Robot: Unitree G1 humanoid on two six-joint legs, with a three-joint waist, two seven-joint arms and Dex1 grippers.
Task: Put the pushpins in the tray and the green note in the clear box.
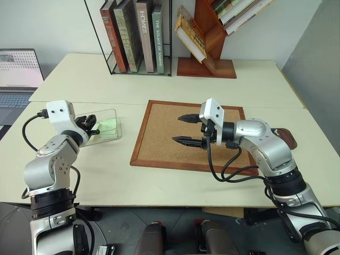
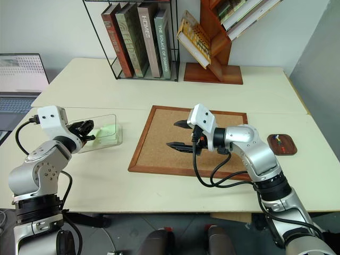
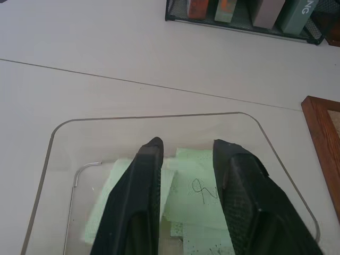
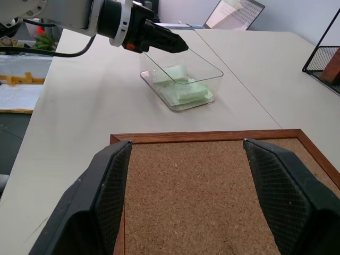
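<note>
On table's left side, clear box holds green note; left gripper over it, fingers apart, empty. Right gripper gapes over corkboard. Pushpins in tray, right arm nearer

The clear box is glossy transparent plastic with smooth walls. Under the left fingers the green note is thin matt paper, lying creased. Those fingers are matt black with a fine meshed texture on the pads. Beneath the right fingers the corkboard is rough, speckled cork in a smooth reddish wood frame. The tabletop is smooth, matt cream. The tray looks like dark polished wood. The rack is thin black wire.
</note>
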